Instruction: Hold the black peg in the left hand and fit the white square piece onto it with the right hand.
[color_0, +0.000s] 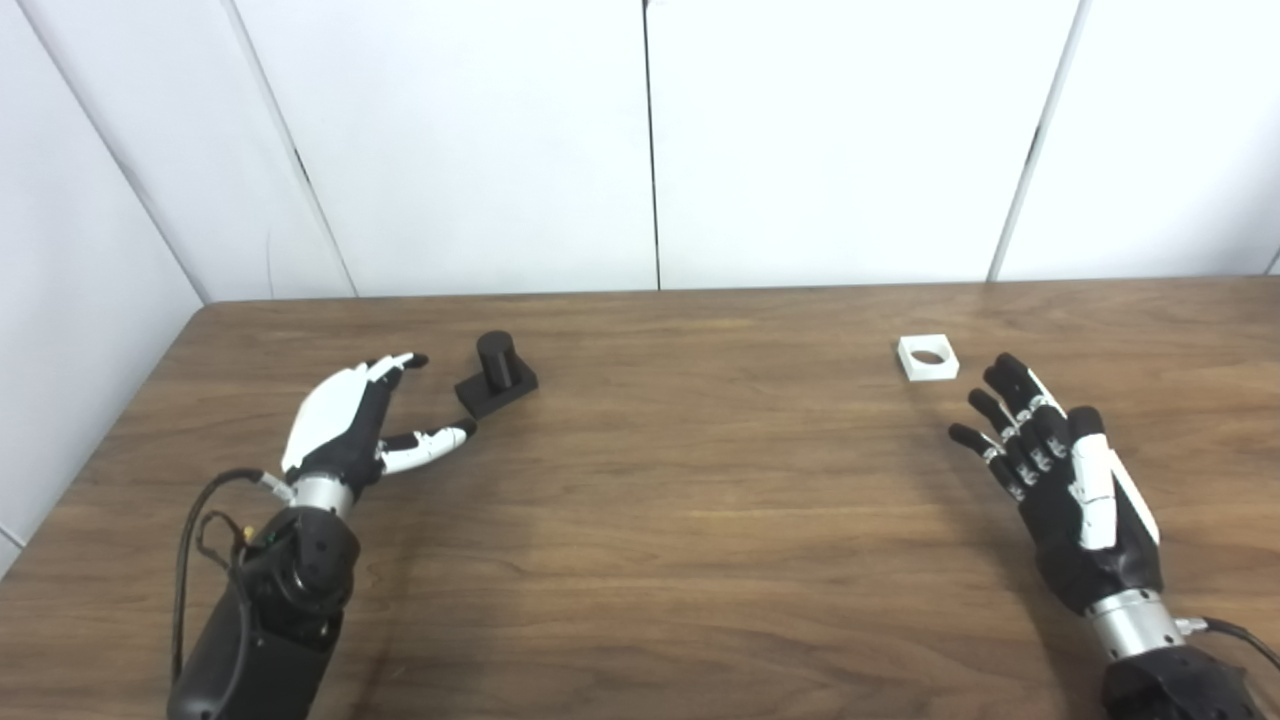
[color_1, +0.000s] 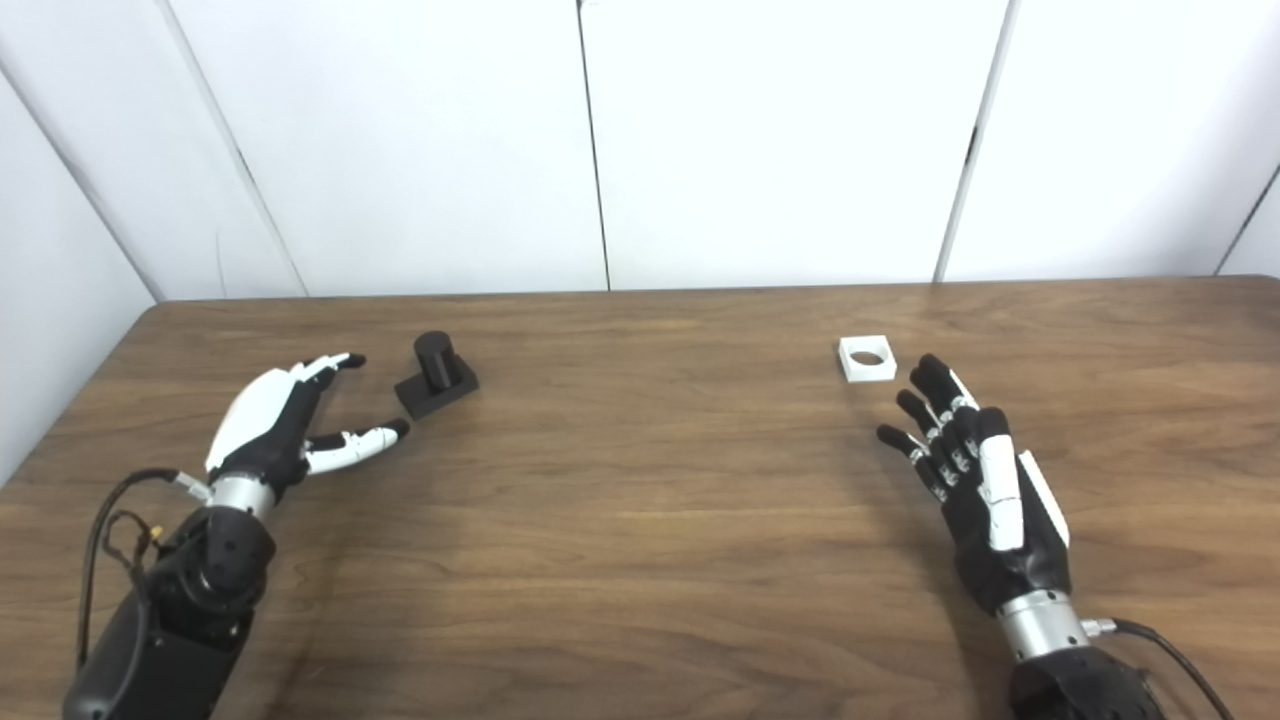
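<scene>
The black peg (color_0: 496, 372) stands upright on its dark square base on the left part of the wooden table (color_0: 680, 500), toward the far side. The white square piece (color_0: 928, 358) lies flat on the right part of the table, well apart from the peg, its round hole facing up. No writing or label can be read on either one.

The left hand (color_0: 352, 418) sits just beside the peg's base, on its near left side. It is spread wide, fingers (color_0: 392, 364) pointing toward the peg and thumb stretched out below them, with the thumb tip close to the near corner of the base; whether it touches cannot be told. This hand holds nothing.

The right hand (color_1: 975, 480) is near the white piece, just on its near right side, turned on its side. Its fingers (color_1: 935, 385) are stretched and slightly fanned, their tips reaching close to the piece without closing on it. It too holds nothing.

The tabletop is brown wood grain with a rounded far left corner. Behind it stand plain white wall panels (color_0: 840, 140) split by thin dark seams. A black cable (color_0: 200, 530) loops at the left forearm, and another leaves the right wrist
</scene>
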